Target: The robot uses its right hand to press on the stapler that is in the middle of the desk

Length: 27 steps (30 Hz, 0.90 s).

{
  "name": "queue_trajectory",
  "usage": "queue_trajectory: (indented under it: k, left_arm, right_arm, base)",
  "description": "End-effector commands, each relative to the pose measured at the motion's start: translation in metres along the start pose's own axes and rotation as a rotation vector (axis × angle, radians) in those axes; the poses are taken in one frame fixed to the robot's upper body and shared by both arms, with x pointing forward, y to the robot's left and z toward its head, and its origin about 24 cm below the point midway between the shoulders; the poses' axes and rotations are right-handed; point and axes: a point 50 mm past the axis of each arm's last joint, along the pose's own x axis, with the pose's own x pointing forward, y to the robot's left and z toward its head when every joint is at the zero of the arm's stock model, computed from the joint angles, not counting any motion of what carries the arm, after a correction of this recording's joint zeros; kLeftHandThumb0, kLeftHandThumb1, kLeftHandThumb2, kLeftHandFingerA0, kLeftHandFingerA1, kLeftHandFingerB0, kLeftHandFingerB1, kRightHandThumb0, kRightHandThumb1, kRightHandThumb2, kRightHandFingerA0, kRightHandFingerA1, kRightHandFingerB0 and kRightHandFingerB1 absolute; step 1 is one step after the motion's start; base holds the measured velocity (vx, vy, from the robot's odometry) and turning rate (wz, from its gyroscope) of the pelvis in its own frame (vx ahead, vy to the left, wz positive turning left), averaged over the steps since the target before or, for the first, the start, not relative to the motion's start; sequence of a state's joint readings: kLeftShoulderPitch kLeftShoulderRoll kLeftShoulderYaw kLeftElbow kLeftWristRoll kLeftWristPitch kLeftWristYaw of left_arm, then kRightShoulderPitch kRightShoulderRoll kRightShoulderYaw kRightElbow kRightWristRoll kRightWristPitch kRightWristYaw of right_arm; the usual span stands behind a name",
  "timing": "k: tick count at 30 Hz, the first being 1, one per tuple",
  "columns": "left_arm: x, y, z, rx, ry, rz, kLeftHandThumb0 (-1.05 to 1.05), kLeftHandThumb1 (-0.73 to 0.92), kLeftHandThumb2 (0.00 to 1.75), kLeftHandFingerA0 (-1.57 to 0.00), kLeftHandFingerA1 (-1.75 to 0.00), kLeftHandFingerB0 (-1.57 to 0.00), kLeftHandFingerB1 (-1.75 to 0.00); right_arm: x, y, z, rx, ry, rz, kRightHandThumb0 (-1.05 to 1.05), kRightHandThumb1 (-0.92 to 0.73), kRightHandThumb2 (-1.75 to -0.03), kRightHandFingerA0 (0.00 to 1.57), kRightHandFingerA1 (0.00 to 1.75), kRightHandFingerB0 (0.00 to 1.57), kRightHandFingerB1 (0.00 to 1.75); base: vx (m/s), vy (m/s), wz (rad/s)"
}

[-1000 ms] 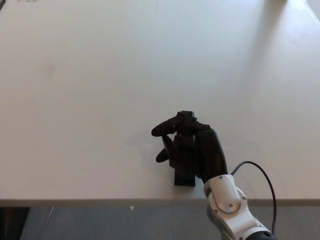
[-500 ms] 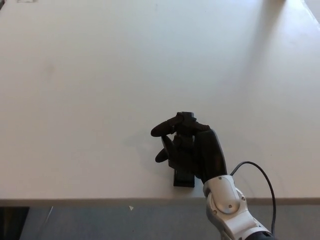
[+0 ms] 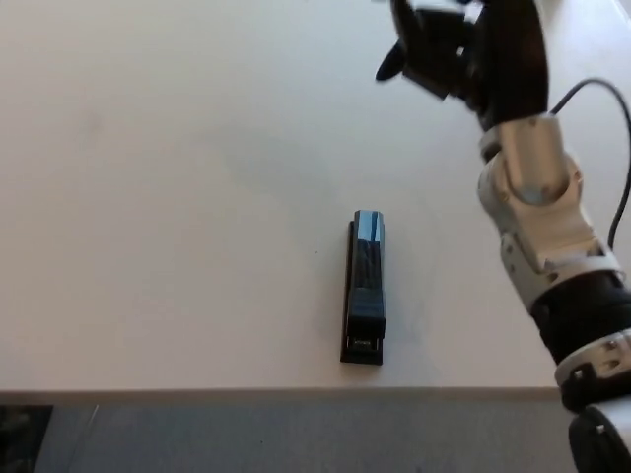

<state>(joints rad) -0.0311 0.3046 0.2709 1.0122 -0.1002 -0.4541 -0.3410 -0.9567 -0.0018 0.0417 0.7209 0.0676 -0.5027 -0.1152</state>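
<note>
A black stapler (image 3: 364, 287) lies lengthwise on the white desk (image 3: 177, 197), near the front edge and a little right of centre. Nothing touches it. My right hand (image 3: 449, 44) is raised high at the top right of the head view, well away from the stapler and close to the camera. Its black fingers (image 3: 392, 65) are spread apart and hold nothing. The white and grey forearm (image 3: 537, 197) runs down the right side. My left hand does not show.
The desk's front edge (image 3: 246, 392) runs along the bottom, with grey floor below it. A black cable (image 3: 616, 148) loops beside the right forearm.
My right hand has lifted off the stapler and swung up to the top right. The stapler now lies uncovered in the same spot.
</note>
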Motion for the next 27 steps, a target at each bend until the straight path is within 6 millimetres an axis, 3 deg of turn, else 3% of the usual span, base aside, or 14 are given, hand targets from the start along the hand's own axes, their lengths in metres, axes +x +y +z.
queue_trajectory:
  k: [1,3,5,9,11,13,14,15,16,18,21,23,24,27]
  left_arm:
    - [0.001,0.016,0.009,0.0,-0.011,0.047,-0.79,0.71,1.1,0.0,-0.44,-0.09,-0.41]
    - [0.003,0.016,0.012,-0.008,-0.016,0.052,-0.75,0.7,1.09,0.0,-0.45,-0.06,-0.42]
    - [0.003,0.017,0.013,-0.026,-0.025,0.062,-0.79,0.69,1.07,0.0,-0.45,-0.06,-0.42]
    - [0.001,0.019,0.012,-0.024,-0.035,0.069,-0.77,0.68,1.1,0.0,-0.47,-0.06,-0.43]
    - [0.003,0.02,0.014,-0.019,-0.035,0.066,-0.85,0.72,1.1,0.0,-0.45,-0.06,-0.41]
    - [0.004,0.021,0.016,-0.023,-0.033,0.064,-0.84,0.71,1.1,0.0,-0.44,-0.1,-0.4]
    - [0.005,0.021,0.017,-0.025,-0.037,0.068,-0.74,0.92,0.69,-0.08,-0.4,-0.09,-0.35]
    - [0.005,0.022,0.018,-0.029,-0.037,0.075,-0.83,0.7,1.09,0.0,-0.45,-0.11,-0.42]
    - [0.005,0.023,0.019,-0.024,-0.034,0.08,-0.79,0.69,1.1,-0.01,-0.46,-0.1,-0.44]
    - [0.005,0.025,0.02,-0.019,-0.037,0.082,-0.82,0.7,1.1,0.0,-0.46,-0.1,-0.43]
    - [0.005,0.027,0.021,-0.021,-0.036,0.083,-0.8,0.7,1.1,0.0,-0.45,-0.11,-0.43]
    - [0.004,0.027,0.019,-0.024,-0.036,0.082,-0.8,0.7,1.09,0.0,-0.45,-0.11,-0.43]
    - [0.003,0.027,0.018,-0.032,-0.034,0.084,-0.74,0.92,0.7,-0.08,-0.4,-0.1,-0.35]
    - [0.001,0.028,0.015,-0.034,-0.022,0.089,-0.77,0.92,0.72,-0.08,-0.39,-0.09,-0.34]
  right_arm:
    - [0.028,-0.037,0.037,0.037,-0.008,-0.012,-0.28,-0.8,-0.63,1.26,1.02,0.73,1.12]
    - [0.027,-0.049,0.041,0.036,-0.022,-0.012,-0.19,-0.82,-0.65,1.26,1.09,0.72,1.18]
    - [0.023,-0.067,0.049,0.021,-0.032,-0.016,-0.1,-0.71,-0.86,1.28,1.06,0.79,1.1]
    - [0.015,-0.085,0.062,-0.01,-0.05,-0.046,-0.04,-0.72,-0.88,1.26,1.07,0.79,1.11]
    - [0.001,-0.114,0.073,-0.062,-0.068,-0.074,0.0,-0.75,-0.92,1.22,1.18,0.74,1.19]
    - [-0.009,-0.134,0.076,-0.103,-0.055,-0.094,0.04,-0.75,-0.87,1.24,1.11,0.76,1.17]
    - [-0.018,-0.155,0.076,-0.122,-0.043,-0.113,0.06,-0.78,-0.87,1.22,1.08,0.78,1.15]
    - [-0.027,-0.174,0.077,-0.145,-0.032,-0.139,0.06,-0.8,-0.85,1.22,1.08,0.79,1.12]
    - [-0.037,-0.193,0.078,-0.167,-0.021,-0.17,0.06,-0.76,-0.89,1.22,1.12,0.78,1.13]
    - [-0.057,-0.226,0.085,-0.245,0.005,-0.268,-0.1,-0.74,-0.8,1.23,1.19,0.77,1.2]
    - [-0.083,-0.263,0.087,-0.25,0.056,-0.387,-0.06,-0.7,-0.89,1.21,1.25,0.81,1.18]
    - [-0.105,-0.287,0.09,-0.294,0.136,-0.511,-0.1,-0.75,-0.76,1.19,1.23,0.79,1.14]
    - [-0.117,-0.298,0.09,-0.284,0.156,-0.545,-0.12,-0.81,-0.69,1.17,1.25,0.78,1.09]
    - [-0.149,-0.318,0.091,-0.419,0.218,-0.563,0.06,-0.78,-0.76,1.18,1.18,0.82,1.17]
  base:
    - [0.0,0.0,0.0]
    - [0.0,0.0,0.0]
    - [0.0,0.0,0.0]
    - [0.0,0.0,0.0]
    - [0.0,0.0,0.0]
    - [0.0,0.0,0.0]
    - [0.0,0.0,0.0]
    - [0.0,0.0,0.0]
    - [0.0,0.0,0.0]
    - [0.0,0.0,0.0]
    - [0.0,0.0,0.0]
    - [0.0,0.0,0.0]
    - [0.0,0.0,0.0]
    - [0.0,0.0,0.0]
